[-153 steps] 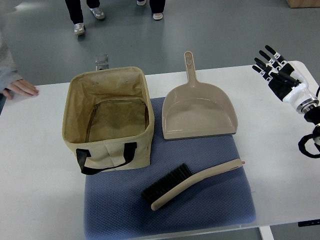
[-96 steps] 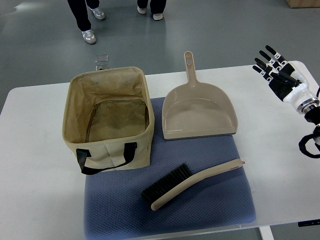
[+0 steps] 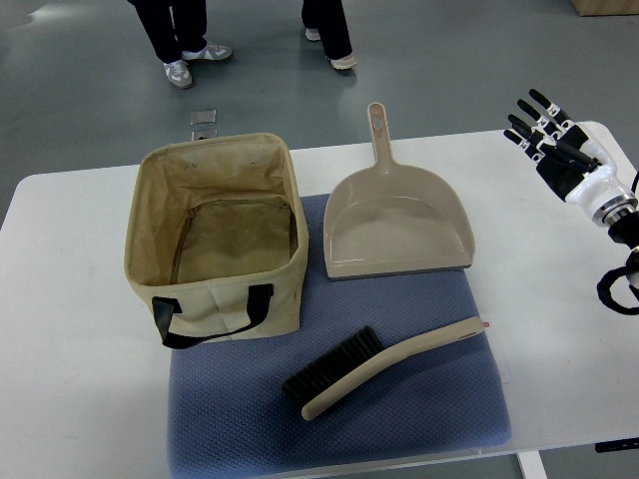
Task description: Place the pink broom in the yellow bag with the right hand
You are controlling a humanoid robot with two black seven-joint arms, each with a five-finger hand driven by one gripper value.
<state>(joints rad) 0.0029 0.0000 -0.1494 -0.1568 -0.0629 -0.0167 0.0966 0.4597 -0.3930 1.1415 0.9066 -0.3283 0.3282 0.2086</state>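
Note:
The hand broom (image 3: pixel 384 361), pale pinkish-beige with black bristles, lies diagonally on the blue mat (image 3: pixel 419 419), bristle end to the lower left and handle tip to the right. The yellowish canvas bag (image 3: pixel 217 238) stands open-topped at the mat's left, black strap on its near side, nothing visible inside. My right hand (image 3: pixel 544 128) hovers over the table's far right corner, well away from the broom, fingers spread and holding nothing. The left arm does not show.
A matching beige dustpan (image 3: pixel 395 222) lies on the mat behind the broom, handle pointing away. The white table (image 3: pixel 80 369) ends close to the mat's front edge. People's legs and shoes (image 3: pixel 185 45) move on the floor beyond the table.
A person's hand that rested on the table's left edge is gone. The people beyond the table have shifted. My right hand, the broom and the bag have stayed put.

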